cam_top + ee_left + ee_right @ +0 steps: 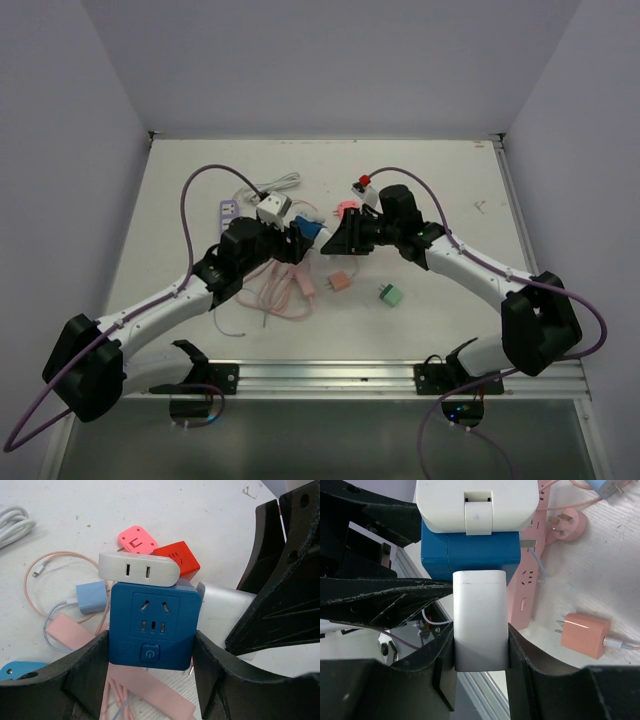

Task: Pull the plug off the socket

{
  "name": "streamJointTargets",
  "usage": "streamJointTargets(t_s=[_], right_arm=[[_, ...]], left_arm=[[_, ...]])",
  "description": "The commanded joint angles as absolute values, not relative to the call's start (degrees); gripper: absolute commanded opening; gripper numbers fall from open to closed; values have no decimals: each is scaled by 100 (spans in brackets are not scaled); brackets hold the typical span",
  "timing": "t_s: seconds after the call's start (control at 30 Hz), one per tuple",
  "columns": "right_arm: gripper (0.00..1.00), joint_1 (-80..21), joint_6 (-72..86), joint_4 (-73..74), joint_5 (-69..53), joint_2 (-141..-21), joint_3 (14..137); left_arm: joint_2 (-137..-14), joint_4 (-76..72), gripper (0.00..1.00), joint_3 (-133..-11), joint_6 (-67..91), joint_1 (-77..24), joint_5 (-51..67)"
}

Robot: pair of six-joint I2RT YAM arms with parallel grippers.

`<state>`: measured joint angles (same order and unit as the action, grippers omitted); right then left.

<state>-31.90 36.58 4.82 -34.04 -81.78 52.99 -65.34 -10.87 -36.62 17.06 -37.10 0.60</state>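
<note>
The socket (152, 625) is a blue cube held off the table, and my left gripper (150, 650) is shut on its two sides. A white plug (480, 615) sticks out of one face of the socket (470, 550). My right gripper (480, 650) is shut on this plug, a finger pressed on each side. A second flat white adapter (137, 569) sits in the socket's far face. In the top view both grippers, left (290, 238) and right (335, 240), meet at the socket (308, 232) in the middle of the table.
Under the socket lie a pink power strip (532, 580) and pink cables. A pink charger (340, 282) and a green adapter (390, 294) lie nearer the front. A red cube (177, 557), a pink cube (136, 539) and a light blue charger (91, 596) lie behind.
</note>
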Motion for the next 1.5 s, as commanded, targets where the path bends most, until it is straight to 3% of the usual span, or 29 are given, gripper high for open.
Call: streamJointTargets(t_s=[0.0,0.5,0.67,1.07,1.1,1.23,1.37,1.47], right_arm=[[0,-3234,3402,975,-3735,-7972,5264],[0,-2593,2585,2030,-3815,-7453,4914],[0,-2443,2197,2338,-3024,-7549,4808],[1,-2338,2997,915,-2883,-8560,4412],[5,-2338,3058,888,-2857,-8604,4421],[52,-2303,3120,967,-2629,-8614,4456],[71,-2294,2919,1247,-2637,-8403,4710],[76,-2294,2672,1642,-2803,-8367,5096]], left_arm=[[-6460,-2144,0,-3718,1661,-3200,-1292],[-6715,-2153,0,-4052,1072,-2470,-1222],[-6618,-1960,0,-4131,1125,-2470,-241],[-6144,-1108,0,-4061,985,-2540,1484],[-6117,-1020,0,-4026,967,-2557,1546],[-6029,-791,0,-4016,879,-2637,1871],[-6056,-633,0,-4043,774,-2759,2284],[-6117,-571,0,-4069,677,-2909,2189]])
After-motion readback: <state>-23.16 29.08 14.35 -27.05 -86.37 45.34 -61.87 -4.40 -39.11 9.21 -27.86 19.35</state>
